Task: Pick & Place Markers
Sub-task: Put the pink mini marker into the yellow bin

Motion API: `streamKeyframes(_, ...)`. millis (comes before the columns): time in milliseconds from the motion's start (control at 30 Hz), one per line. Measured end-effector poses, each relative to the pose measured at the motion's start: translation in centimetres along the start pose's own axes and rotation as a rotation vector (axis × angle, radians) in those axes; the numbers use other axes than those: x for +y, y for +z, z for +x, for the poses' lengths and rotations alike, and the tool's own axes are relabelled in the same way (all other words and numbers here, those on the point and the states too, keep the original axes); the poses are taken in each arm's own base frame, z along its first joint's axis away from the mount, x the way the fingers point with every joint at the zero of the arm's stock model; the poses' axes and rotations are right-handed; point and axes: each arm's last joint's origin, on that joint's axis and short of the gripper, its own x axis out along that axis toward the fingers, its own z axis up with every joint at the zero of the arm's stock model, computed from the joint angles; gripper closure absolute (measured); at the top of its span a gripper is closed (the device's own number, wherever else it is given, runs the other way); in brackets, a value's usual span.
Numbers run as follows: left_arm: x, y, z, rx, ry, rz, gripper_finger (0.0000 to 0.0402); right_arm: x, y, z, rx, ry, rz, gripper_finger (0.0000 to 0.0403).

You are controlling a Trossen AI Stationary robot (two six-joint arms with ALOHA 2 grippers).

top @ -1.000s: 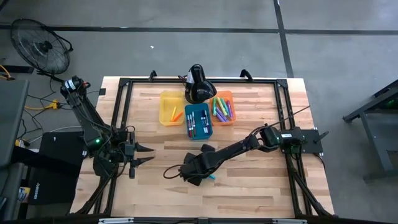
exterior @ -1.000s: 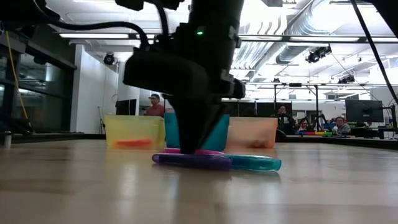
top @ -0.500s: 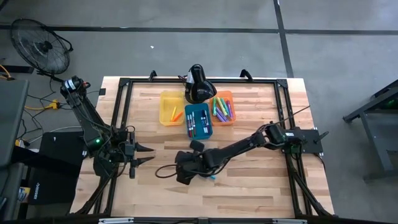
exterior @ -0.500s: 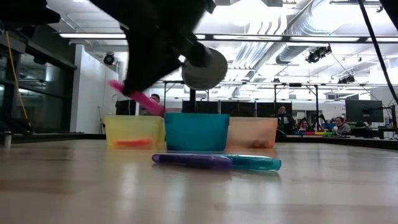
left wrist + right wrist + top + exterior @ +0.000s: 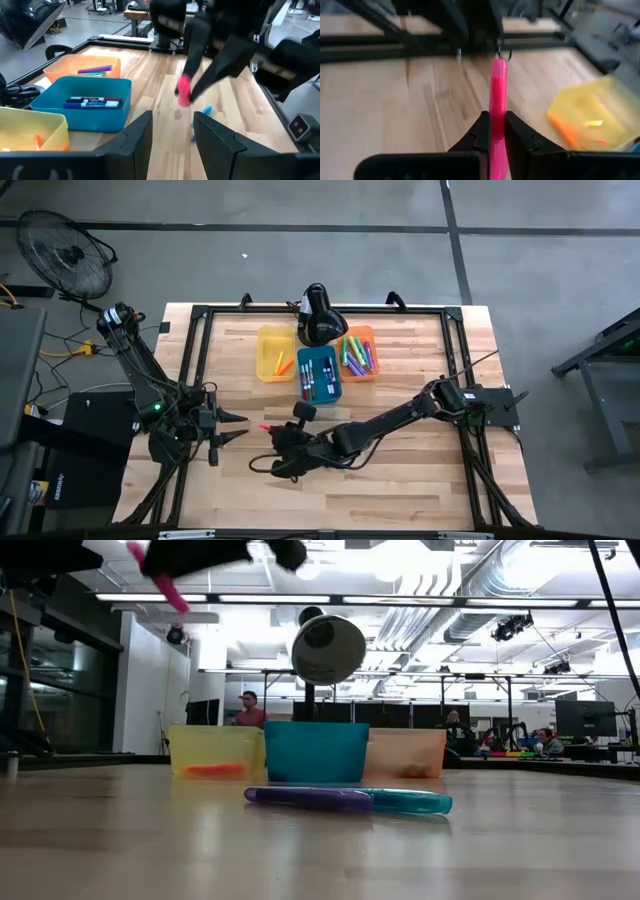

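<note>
- Right gripper point(image 5: 270, 430) gripping a pink marker point(image 5: 498, 107) between closed-down fingers, lifted clear of the desk point(image 5: 400, 480), near the middle and toward the front edge.
- Left gripper point(image 5: 172, 132) waiting near the left edge, fingers standing partly apart, holding nothing.
- Carrying the pink marker toward the waiting left gripper; judging this as the transport step, with the drop not yet done.
- Pointing outward from the right gripper along the fingers' line, long axis roughly upright in the right wrist view, free tip leading toward the left edge in the high view.
- Tilting in the low view, with the tip point(image 5: 160, 580) hanging lower than the gripped end.
- Doing this well, by judgement: keeping the grip firm and the marker clear of the desk, then turning the wrist so the free tip lines up between the left gripper's fingers before releasing once they close on it.
- Choosing among yellow bin point(image 5: 272, 355), blue bin point(image 5: 319, 377) and orange bin point(image 5: 360, 357); which one suits pink cannot be told.
- Leaving a purple marker point(image 5: 310, 798) and a teal marker point(image 5: 410, 802) lying flat on the desk in front of the bins, ends touching or overlapping, both waiting.
</note>
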Motion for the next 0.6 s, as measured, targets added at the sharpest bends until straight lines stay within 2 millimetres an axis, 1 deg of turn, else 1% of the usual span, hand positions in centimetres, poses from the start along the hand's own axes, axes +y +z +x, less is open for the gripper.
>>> streamKeyframes(100,-0.3,0.1,0.1,-0.016,-0.001,0.006,0.0262,0.2,0.9,-0.6,-0.064,-0.025,-0.023,0.0383)
streamKeyframes(300,-1.4,1.3,0.2,-0.07,-0.065,0.066,0.0262,0.8,1.7,-1.2,-0.154,-0.036,-0.061,0.0383)
streamKeyframes(433,-1.8,2.0,0.1,-0.106,-0.108,0.1,0.0262,1.2,1.9,-1.6,-0.183,-0.054,-0.087,0.0383)
streamKeyframes(600,-2.0,2.5,0.0,-0.135,-0.128,0.108,0.0262,1.6,2.3,-2.0,-0.223,-0.03,-0.089,0.0383)
